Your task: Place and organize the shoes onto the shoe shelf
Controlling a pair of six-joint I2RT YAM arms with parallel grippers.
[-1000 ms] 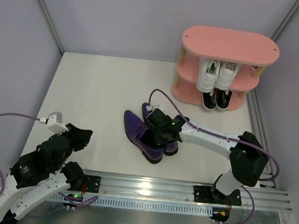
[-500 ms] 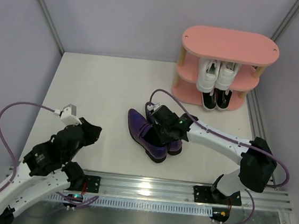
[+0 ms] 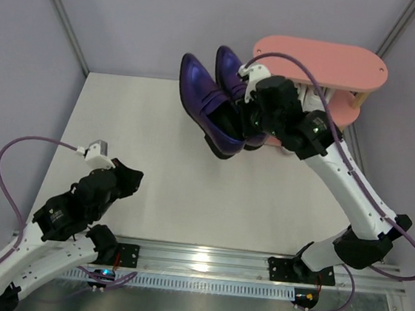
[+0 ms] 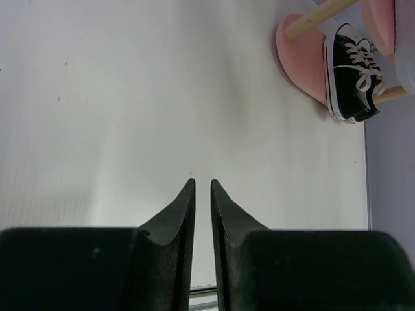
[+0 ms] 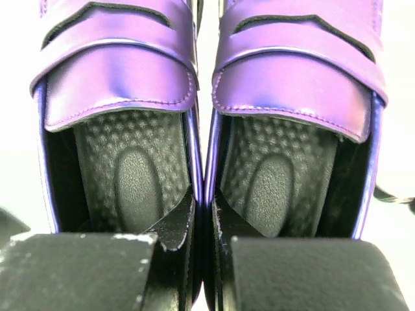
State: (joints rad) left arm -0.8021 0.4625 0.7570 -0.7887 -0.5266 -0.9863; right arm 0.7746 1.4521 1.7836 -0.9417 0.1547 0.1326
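Spreading white under everything: table [image 3: 143,134].

Standing at the far right corner: pink shelf [image 3: 351,63]. Visible part of the top board carrying nothing, so probably the slot waiting for this pair.

Reaching long and high toward the far side: right arm [image 3: 346,177], lifting its load well off the table, seemingly to clear the edge of the top board.

Crouching at the near left: left arm [image 3: 60,214], folded low, sitting well apart from the carry path.

Hanging in the air just left of the shelf: purple loafers [image 3: 216,104], both together, toes pointing far-left, heels toward the wrist.

Sitting on the bottom board, near its middle: black sneakers [image 4: 353,71], side by side, laces up. White pair partly showing overhead, partly hidden behind the arm.

Pinching the load: right gripper [image 5: 202,210], fingers nearly together, one dipping inside each loafer, clamping the two touching inner walls between them, so moving a pair with a single grip.

Pointing down at the table: left gripper [image 4: 201,194], fingers drawn narrow, only a slim gap between the tips, gripping nothing.
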